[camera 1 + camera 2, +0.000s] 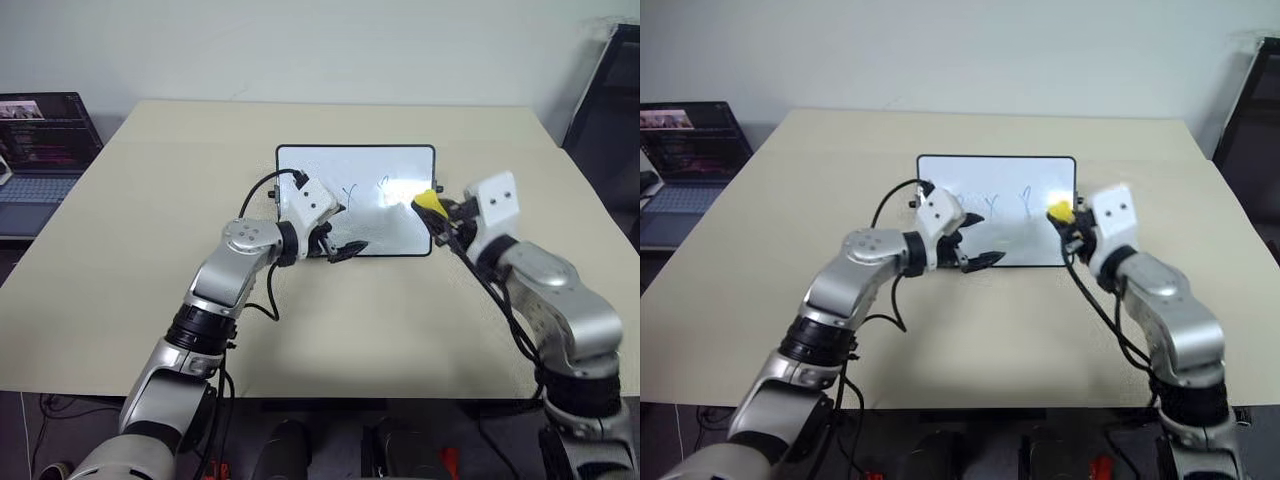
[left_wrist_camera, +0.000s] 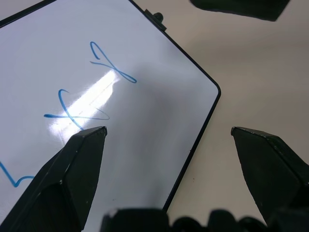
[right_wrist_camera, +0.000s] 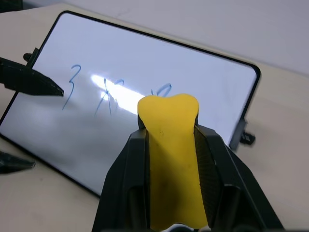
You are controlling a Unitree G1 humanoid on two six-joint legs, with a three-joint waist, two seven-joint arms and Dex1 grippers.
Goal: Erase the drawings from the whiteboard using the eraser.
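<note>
While the right gripper point(image 3: 170, 145) clamps the yellow eraser point(image 3: 172, 154) in front of the whiteboard point(image 1: 400, 235) standing on the table point(image 1: 150, 250), ready to wipe the drawings point(image 3: 104, 94), the left gripper point(image 2: 169, 145) spreads wide astride its lower edge, seemingly to steady it.
</note>
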